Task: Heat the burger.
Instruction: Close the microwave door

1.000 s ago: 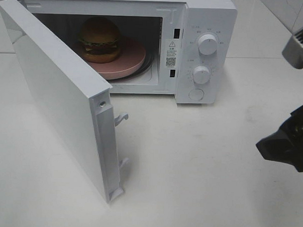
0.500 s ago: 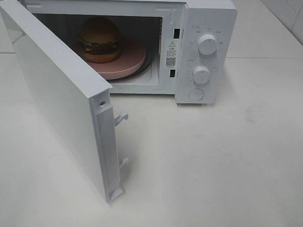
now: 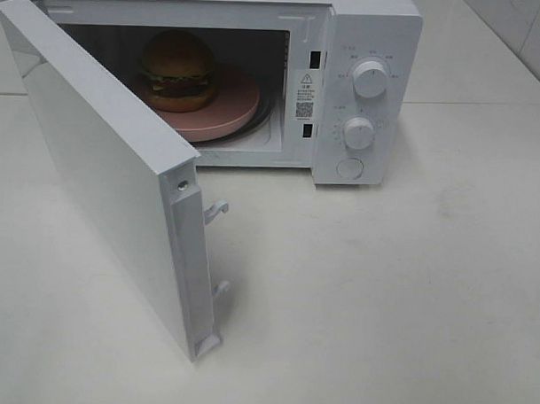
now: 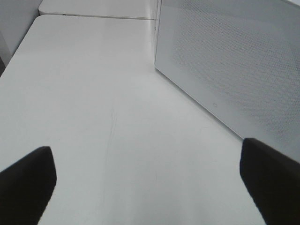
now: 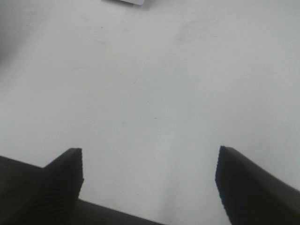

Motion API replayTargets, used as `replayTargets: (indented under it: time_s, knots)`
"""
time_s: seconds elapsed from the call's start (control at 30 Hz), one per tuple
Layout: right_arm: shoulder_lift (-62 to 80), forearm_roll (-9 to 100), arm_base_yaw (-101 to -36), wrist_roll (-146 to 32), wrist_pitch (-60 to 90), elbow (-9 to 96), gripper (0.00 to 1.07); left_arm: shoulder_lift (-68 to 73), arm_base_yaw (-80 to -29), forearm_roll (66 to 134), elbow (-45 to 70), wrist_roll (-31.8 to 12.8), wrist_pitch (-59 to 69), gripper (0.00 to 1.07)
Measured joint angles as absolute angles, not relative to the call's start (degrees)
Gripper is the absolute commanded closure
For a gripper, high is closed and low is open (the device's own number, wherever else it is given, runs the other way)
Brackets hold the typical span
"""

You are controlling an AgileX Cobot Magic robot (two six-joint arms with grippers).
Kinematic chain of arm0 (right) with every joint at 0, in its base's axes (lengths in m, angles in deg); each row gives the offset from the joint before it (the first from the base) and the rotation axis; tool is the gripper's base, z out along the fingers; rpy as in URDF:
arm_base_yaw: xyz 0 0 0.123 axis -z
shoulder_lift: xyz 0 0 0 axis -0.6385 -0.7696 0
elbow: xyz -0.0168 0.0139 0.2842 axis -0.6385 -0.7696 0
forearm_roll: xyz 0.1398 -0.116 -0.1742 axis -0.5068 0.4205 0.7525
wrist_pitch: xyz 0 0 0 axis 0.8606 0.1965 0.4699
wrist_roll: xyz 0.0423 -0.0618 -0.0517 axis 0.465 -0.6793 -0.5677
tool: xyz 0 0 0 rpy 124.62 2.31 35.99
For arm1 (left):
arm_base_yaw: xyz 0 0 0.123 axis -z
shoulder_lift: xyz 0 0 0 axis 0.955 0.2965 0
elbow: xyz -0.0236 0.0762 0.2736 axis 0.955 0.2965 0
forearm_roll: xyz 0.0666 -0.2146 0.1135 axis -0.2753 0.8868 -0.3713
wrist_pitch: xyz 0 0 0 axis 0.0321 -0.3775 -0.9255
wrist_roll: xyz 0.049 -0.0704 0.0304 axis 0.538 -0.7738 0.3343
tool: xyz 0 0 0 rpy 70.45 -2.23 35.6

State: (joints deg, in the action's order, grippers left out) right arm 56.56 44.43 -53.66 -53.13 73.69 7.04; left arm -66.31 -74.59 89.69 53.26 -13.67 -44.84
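The burger [image 3: 178,70], with a golden-brown bun, lettuce and dark patty, sits on a round pink plate [image 3: 229,107] inside the white microwave [image 3: 369,46]. The microwave door [image 3: 102,170] stands wide open toward the front left. Neither arm shows in the exterior high view. My left gripper [image 4: 150,183] is open and empty over bare table, beside the door's outer face [image 4: 234,70]. My right gripper [image 5: 149,183] is open and empty above bare white table.
The microwave has two white dials [image 3: 370,79] and a round button [image 3: 349,167] on its right panel. Two door latch hooks [image 3: 216,209] stick out from the door's edge. The white table [image 3: 382,303] extends in front and to the right.
The right arm, seen at the right edge one second ago, has left the exterior high view. The burger, plate and door have not moved.
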Motion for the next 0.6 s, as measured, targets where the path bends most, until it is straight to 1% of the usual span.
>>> replayTargets:
  time_s: [0.07,0.17,0.23,0.6]
  knots:
    - [60.8,44.4,-51.2,-53.1,74.2,5.8,0.31,-66.3,-74.6,89.7,53.3,-13.7,-44.8,0.07]
    - [61.9,44.4,-50.6,-53.1,74.4,5.6,0.31,-66.3,-74.6,89.7,53.3,-13.7,-44.8,0.07]
    - [67.0,44.2,-48.3,-52.8,74.9,4.8,0.31,-66.3,-74.6,89.7,53.3,-13.7,-44.8,0.07]
    - [77.6,44.2,-47.4,-52.8,75.3,4.7,0.31,-66.3,-74.6,89.7,53.3,-13.7,-44.8,0.07]
